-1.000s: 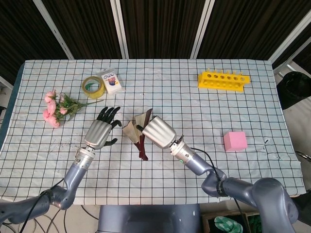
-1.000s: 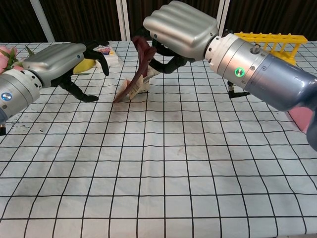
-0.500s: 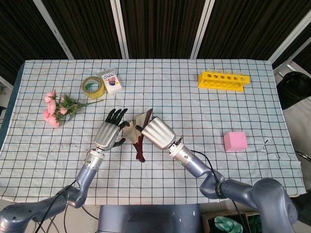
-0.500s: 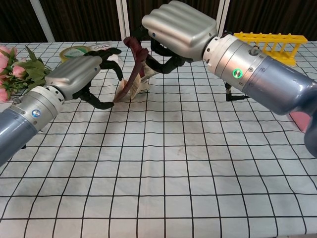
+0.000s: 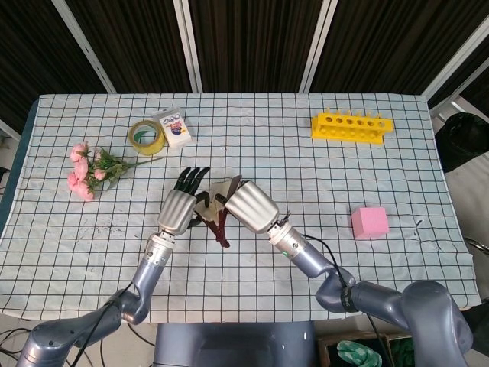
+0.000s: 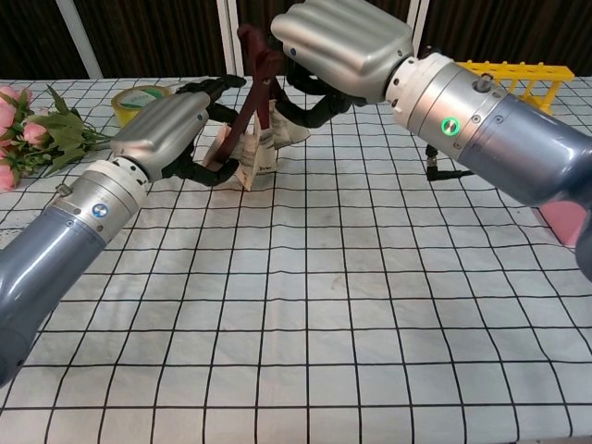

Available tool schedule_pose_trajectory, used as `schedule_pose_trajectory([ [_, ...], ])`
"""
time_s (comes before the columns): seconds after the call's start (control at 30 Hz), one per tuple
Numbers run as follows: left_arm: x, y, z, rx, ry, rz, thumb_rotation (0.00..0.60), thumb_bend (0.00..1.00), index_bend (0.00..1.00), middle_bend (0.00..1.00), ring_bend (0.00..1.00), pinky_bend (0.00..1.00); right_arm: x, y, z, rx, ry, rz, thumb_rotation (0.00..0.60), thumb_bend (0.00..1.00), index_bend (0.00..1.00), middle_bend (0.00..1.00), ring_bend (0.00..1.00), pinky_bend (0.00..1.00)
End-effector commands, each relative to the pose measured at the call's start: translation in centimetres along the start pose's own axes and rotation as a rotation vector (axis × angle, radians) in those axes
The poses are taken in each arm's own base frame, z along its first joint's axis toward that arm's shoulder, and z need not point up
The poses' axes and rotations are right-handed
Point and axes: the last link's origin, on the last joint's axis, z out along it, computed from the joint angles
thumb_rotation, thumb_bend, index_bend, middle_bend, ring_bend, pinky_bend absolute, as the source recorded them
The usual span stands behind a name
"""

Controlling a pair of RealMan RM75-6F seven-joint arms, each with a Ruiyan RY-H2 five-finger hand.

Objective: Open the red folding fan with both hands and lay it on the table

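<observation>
Right hand [image 6: 338, 42] holds the red folding fan [image 6: 252, 111] half-open, well above the table, so the left hand [image 6: 166, 129], fingers curled at the far guard, should pull gently sideways.

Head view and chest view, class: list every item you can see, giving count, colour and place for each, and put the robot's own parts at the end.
Folding fan: one, red ribs with pale leaf, partly open, table centre between the hands.
Tape roll: one, yellow, far left, beside the box.
Small box: one, white with printing, just right of the tape roll.
Flowers: one bunch, pink with green leaves, left edge.
Tube rack: one, yellow, far right.
Cube: one, pink, right side.
Tablecloth: one, white with black grid, covering the table.
Left hand: one, silver with black fingers, touching the fan's left side; a firm grip cannot be told.
Right hand: one, silver, holds the fan's red ribs.
</observation>
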Motion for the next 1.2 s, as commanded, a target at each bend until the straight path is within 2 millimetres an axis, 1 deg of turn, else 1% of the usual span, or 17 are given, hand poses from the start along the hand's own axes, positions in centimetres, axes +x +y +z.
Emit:
schedule_pose_trajectory([
  [0.03, 0.5, -0.3, 0.2, 0.011, 0.018, -0.009, 0.6, 0.39, 0.64, 0.06, 0.0, 0.0, 0.0, 0.1, 0.0, 0.0, 0.0, -0.002, 0.6, 0.44, 0.91, 0.94, 0.97, 0.84],
  [0.17, 1.3, -0.8, 0.6, 0.012, 0.042, -0.004, 0.6, 0.39, 0.66, 0.06, 0.0, 0.0, 0.1, 0.1, 0.0, 0.001, 0.0, -0.009, 0.6, 0.44, 0.91, 0.94, 0.97, 0.84],
  [0.23, 2.1, -1.1, 0.9, 0.012, 0.069, -0.004, 0.6, 0.39, 0.67, 0.06, 0.0, 0.0, 0.1, 0.3, 0.0, -0.002, 0.001, -0.02, 0.6, 0.44, 0.91, 0.94, 0.97, 0.84],
  [0.4, 3.5, -1.4, 1.4, 0.004, 0.098, -0.003, 0.6, 0.39, 0.68, 0.07, 0.0, 0.0, 0.5, 0.8, 0.0, -0.007, 0.008, -0.047, 0.6, 0.44, 0.91, 0.94, 0.97, 0.84],
  [0.63, 5.3, -1.8, 1.9, -0.003, 0.132, 0.008, 0.6, 0.39, 0.69, 0.08, 0.0, 0.0, 1.3, 2.1, -0.2, -0.033, 0.016, -0.098, 0.6, 0.44, 0.91, 0.94, 0.97, 0.84],
  [0.7, 5.6, -1.9, 2.0, -0.001, 0.135, 0.006, 0.6, 0.39, 0.69, 0.08, 0.0, 0.0, 1.5, 2.7, -0.4, -0.047, 0.018, -0.115, 0.6, 0.44, 0.91, 0.94, 0.97, 0.84],
  [0.97, 6.7, -1.8, 2.0, -0.019, 0.151, 0.006, 0.6, 0.4, 0.7, 0.1, 0.0, 0.0, 2.3, 5.9, -1.7, -0.141, 0.014, -0.212, 0.6, 0.44, 0.91, 0.94, 0.97, 0.84],
  [1.1, 7.1, -1.9, 2.0, -0.019, 0.159, 0.007, 0.6, 0.4, 0.7, 0.1, 0.0, 0.0, 2.8, 7.4, -2.2, -0.212, 0.023, -0.241, 0.6, 0.44, 0.91, 0.94, 0.97, 0.84],
  [1.2, 7.3, -2.0, 2.0, -0.018, 0.163, 0.004, 0.6, 0.4, 0.7, 0.1, 0.0, 0.0, 3.1, 8.1, -2.3, -0.254, 0.035, -0.25, 0.6, 0.44, 0.91, 0.94, 0.97, 0.84],
])
